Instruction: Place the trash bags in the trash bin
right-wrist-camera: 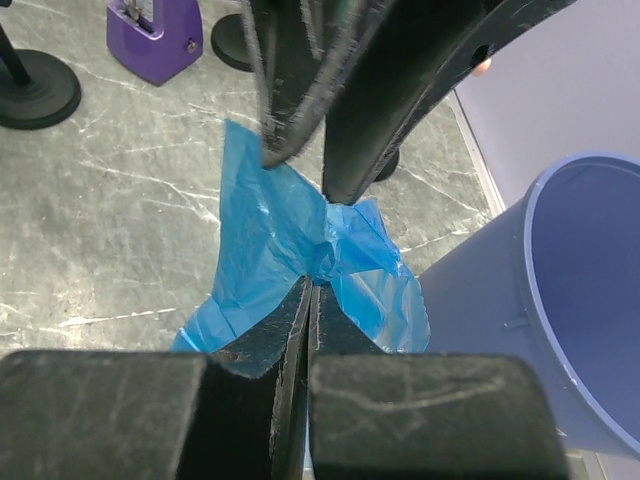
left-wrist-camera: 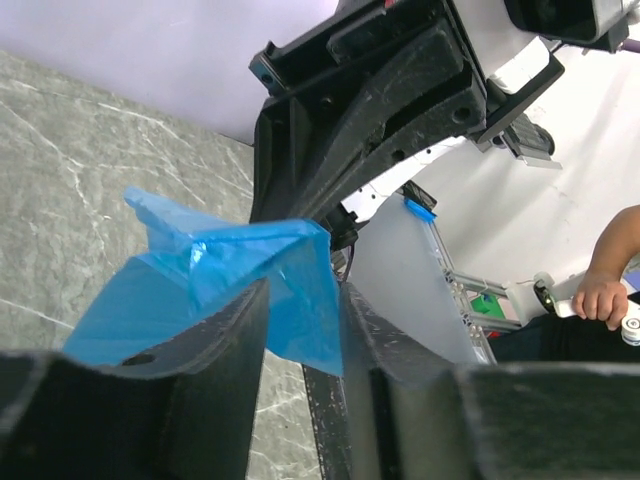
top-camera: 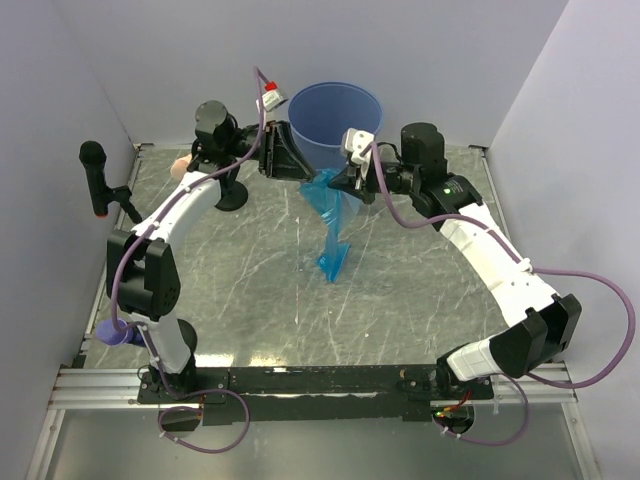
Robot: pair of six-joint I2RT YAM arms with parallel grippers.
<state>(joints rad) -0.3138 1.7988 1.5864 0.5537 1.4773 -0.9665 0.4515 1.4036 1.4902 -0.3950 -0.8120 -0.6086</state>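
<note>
Right gripper (right-wrist-camera: 310,286): clenched, its two fingers pressed flat together on a bunched fold of the trash bag (right-wrist-camera: 268,235). The grip is plain in the right wrist view.

Left gripper (left-wrist-camera: 303,292): released. Its fingers (left-wrist-camera: 225,400) stand parted and straddle the upper edge of the same film, which fills the gap between them (no pinch is visible in either wrist view).

From above, both grippers meet over the far middle of the table (top-camera: 230,300), tip to tip, left gripper (top-camera: 300,172) against right gripper (top-camera: 338,184).

Trash bag (top-camera: 331,228): outside the bin, held in the air just in front of its near wall. It hangs as a narrow blue strip toward the tabletop. Whether its lower end touches the surface cannot be told.

Trash bin (top-camera: 335,120): upright at the far edge of the table, mouth open, directly behind the two grippers.

Other items: a purple object (right-wrist-camera: 155,35) and a black round stand base (right-wrist-camera: 35,90) on the table to the left.
</note>
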